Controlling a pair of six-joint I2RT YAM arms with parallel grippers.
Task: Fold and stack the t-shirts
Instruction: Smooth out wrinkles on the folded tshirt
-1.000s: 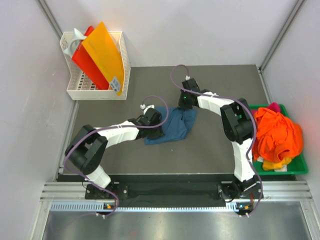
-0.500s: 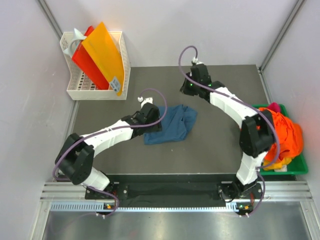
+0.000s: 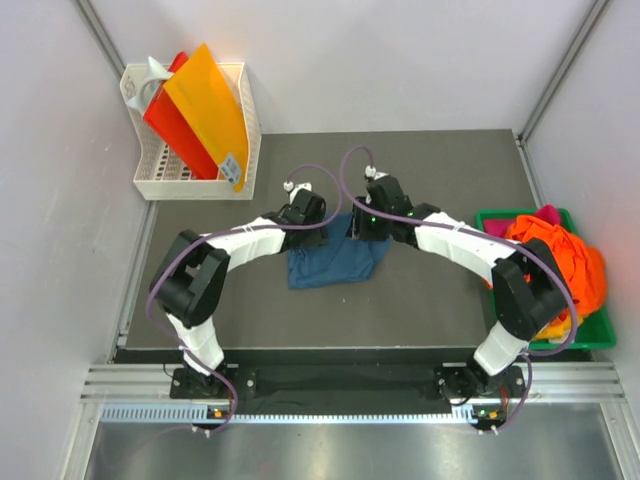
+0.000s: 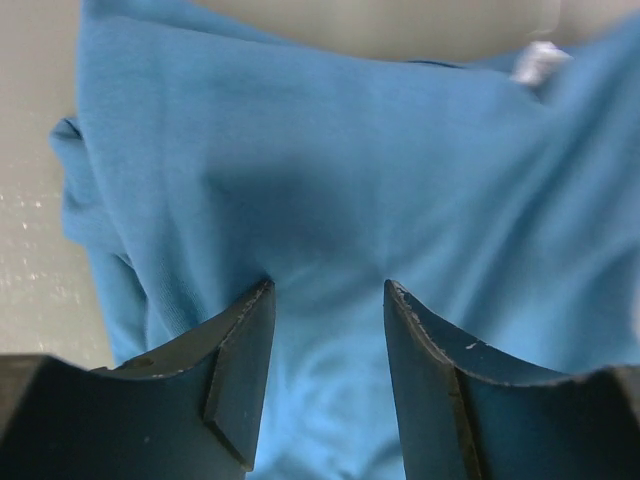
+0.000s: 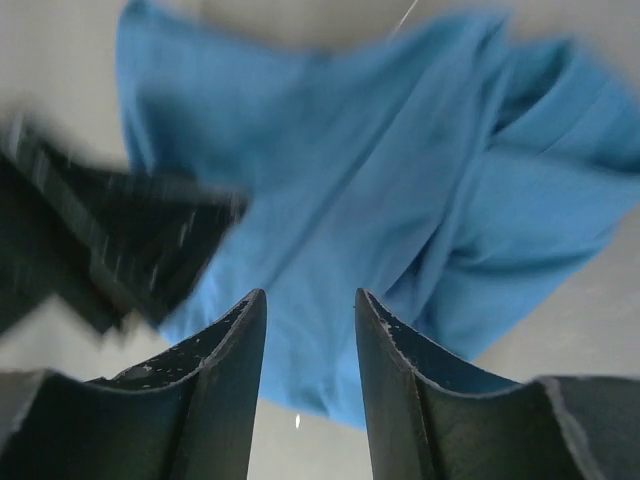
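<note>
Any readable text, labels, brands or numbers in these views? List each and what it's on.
Nothing can be read in any view.
Too small to read: the sticker on the yellow folder in the white basket.
Too blurred to read: the white tag at the edge of the blue t-shirt.
</note>
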